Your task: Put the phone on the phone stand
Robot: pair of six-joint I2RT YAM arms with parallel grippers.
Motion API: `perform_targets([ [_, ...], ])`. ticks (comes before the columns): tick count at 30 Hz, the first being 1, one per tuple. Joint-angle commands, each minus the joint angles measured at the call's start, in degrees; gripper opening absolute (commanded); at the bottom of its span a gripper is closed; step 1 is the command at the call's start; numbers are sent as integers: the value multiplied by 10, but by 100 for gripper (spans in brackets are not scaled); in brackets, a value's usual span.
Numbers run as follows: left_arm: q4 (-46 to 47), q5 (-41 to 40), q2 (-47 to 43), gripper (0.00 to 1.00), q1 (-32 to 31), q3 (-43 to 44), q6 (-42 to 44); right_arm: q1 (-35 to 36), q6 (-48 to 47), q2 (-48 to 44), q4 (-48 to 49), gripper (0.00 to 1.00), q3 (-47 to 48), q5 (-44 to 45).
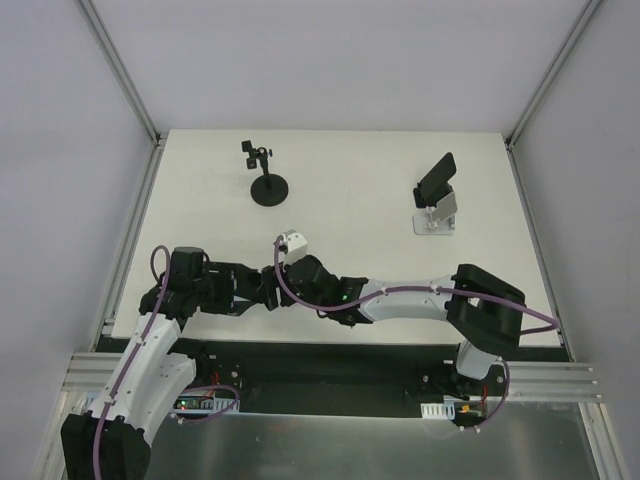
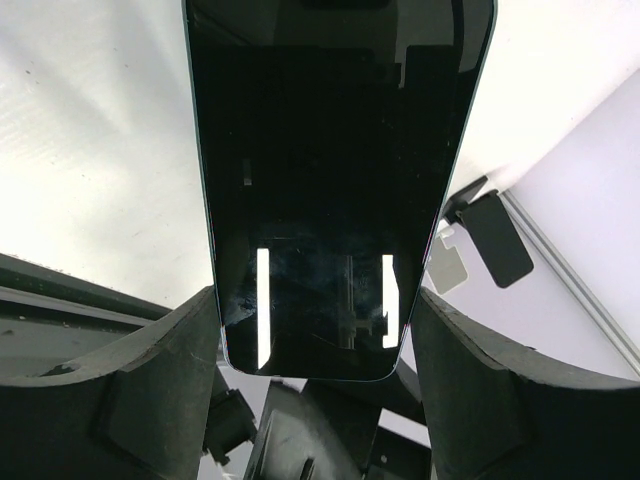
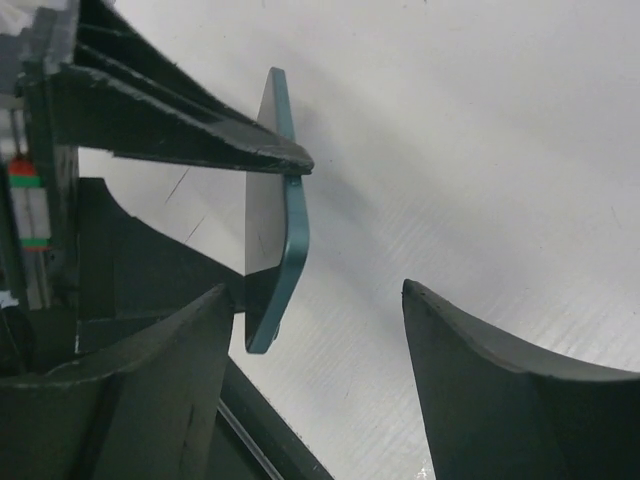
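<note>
The phone [image 2: 330,180] has a dark glossy screen and a teal edge [image 3: 290,240]. My left gripper [image 2: 315,300] is shut on it, one finger on each long side, holding it above the white table. In the top view both grippers meet at the near left, the left gripper [image 1: 258,284] facing the right gripper [image 1: 284,274]. My right gripper [image 3: 318,290] is open around the phone's free end, which is close to its left finger [image 3: 180,350] and well apart from the right one. The silver phone stand [image 1: 437,218] at the back right carries a dark tilted slab [image 1: 435,178].
A black clamp stand on a round base [image 1: 268,188] rises at the back left-centre. Grey walls with metal rails [image 1: 135,240] close in the white table [image 1: 360,200] on both sides. The silver stand also shows in the left wrist view [image 2: 447,268].
</note>
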Motion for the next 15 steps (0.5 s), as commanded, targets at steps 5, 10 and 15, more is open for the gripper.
perform_targets([
  [5, 46, 33, -21, 0, -15, 19, -28, 7, 49, 41, -5, 55, 61, 45],
  [10, 61, 34, -21, 0, -19, 16, -29, 9, 51, 53, -4, 30, 82, 23],
  [15, 95, 38, -12, 0, -20, 15, 2, 8, 50, 37, -4, 1, 71, 19],
])
